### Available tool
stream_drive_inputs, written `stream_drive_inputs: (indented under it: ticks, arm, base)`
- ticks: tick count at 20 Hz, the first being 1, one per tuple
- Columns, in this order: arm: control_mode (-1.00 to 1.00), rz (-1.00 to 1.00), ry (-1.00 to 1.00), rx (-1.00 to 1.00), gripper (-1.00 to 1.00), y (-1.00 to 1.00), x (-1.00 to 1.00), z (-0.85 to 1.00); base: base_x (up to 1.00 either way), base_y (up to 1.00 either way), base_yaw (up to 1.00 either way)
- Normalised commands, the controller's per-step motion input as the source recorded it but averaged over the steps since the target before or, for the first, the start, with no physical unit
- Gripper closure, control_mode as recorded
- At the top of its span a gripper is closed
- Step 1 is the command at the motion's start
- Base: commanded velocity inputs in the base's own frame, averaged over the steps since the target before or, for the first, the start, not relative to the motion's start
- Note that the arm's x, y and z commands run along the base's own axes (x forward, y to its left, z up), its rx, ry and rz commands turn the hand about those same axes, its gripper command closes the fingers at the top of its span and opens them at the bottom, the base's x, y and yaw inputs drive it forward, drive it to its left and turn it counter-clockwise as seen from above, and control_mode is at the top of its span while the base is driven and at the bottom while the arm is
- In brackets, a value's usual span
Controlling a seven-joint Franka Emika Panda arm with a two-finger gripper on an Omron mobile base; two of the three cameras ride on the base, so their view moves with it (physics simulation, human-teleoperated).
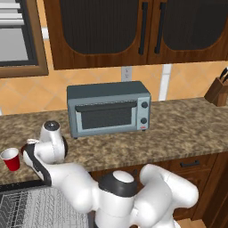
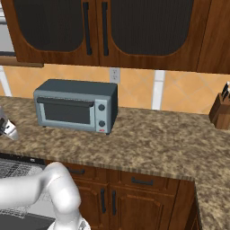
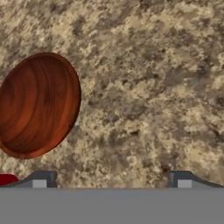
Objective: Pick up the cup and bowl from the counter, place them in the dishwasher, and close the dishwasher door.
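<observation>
The reddish-brown bowl point(image 3: 38, 105) lies on the speckled granite counter point(image 3: 148, 87), up and to the left of my gripper point(image 3: 111, 181). The gripper is open, its fingertips point(image 3: 41, 179) wide apart over bare granite with nothing between them. The red cup point(image 1: 10, 159) stands upright near the counter's front edge, just left of my wrist, and a sliver of the cup point(image 3: 6, 179) shows beside the left fingertip. White wire racks of the open dishwasher point(image 1: 26, 207) sit below the counter point(image 1: 187, 129). The dishwasher door is lowered open beneath the racks.
A grey-blue toaster oven point(image 1: 109, 109) stands at the back of the counter, right of my hand. A wooden knife block point(image 1: 218, 91) is at the far right. Dark wooden cabinets hang above, and drawers point(image 2: 134, 182) sit under the counter to the right.
</observation>
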Motion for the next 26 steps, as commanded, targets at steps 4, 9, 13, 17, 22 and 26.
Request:
stream_drive_inputs:
  ticks: [4, 9, 13, 17, 22, 26]
  arm:
    - [-1.00, 0.00, 0.01, 0.00, -1.00, 0.03, 0.33, 0.00]
    - [-1.00, 0.00, 0.00, 0.00, -1.00, 0.17, 0.37, 0.00]
    - [-1.00, 0.00, 0.00, 0.00, -1.00, 0.28, 0.27, -0.04]
    - [-1.00, 0.00, 0.00, 0.00, -1.00, 0.26, 0.30, -0.16]
    - [-1.00, 0.00, 0.00, 0.00, -1.00, 0.03, 0.18, -0.25]
    - [-1.00, 0.00, 0.00, 0.00, 1.00, 0.24, 0.18, -0.24]
  base:
    - [0.00, 0.00, 0.00]
    - [0.00, 0.00, 0.00]
    - [0.00, 0.00, 0.00]
    - [0.00, 0.00, 0.00]
    - [0.00, 0.00, 0.00]
    - [0.00, 0.00, 0.00]
